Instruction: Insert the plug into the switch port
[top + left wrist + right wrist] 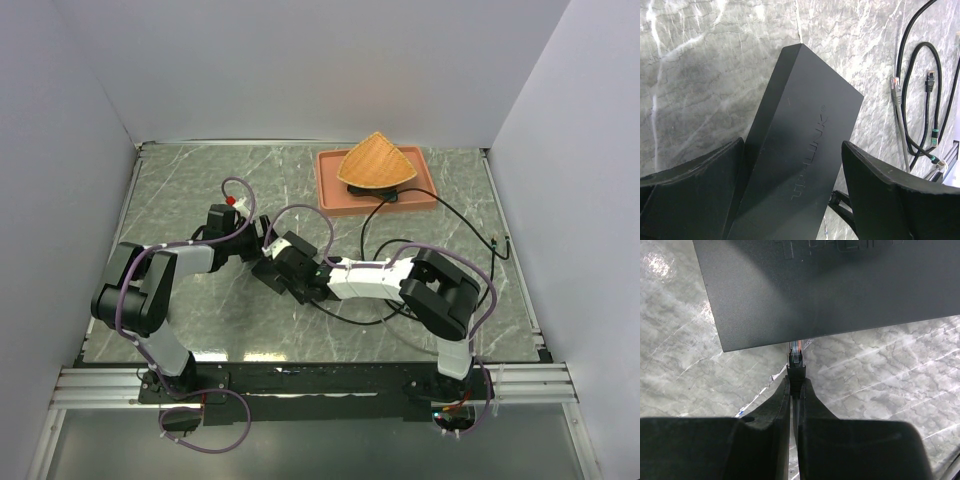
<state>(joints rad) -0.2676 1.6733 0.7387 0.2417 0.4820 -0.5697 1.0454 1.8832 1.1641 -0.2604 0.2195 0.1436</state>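
Bright, even overhead light, soft glare on the marble table (657,262); the right pincer (796,385) looks dark, slightly blurred.

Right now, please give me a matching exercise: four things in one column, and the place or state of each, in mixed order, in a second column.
Column one:
1 left claw
2 right claw
3 tray
4 spare cable

Column two:
A terracotta, at the back of the table
B shut on the plug
C lying loose on the table
D fingers on both sides of the black box

Pairs: 1-D, 2-B, 3-A, 4-C
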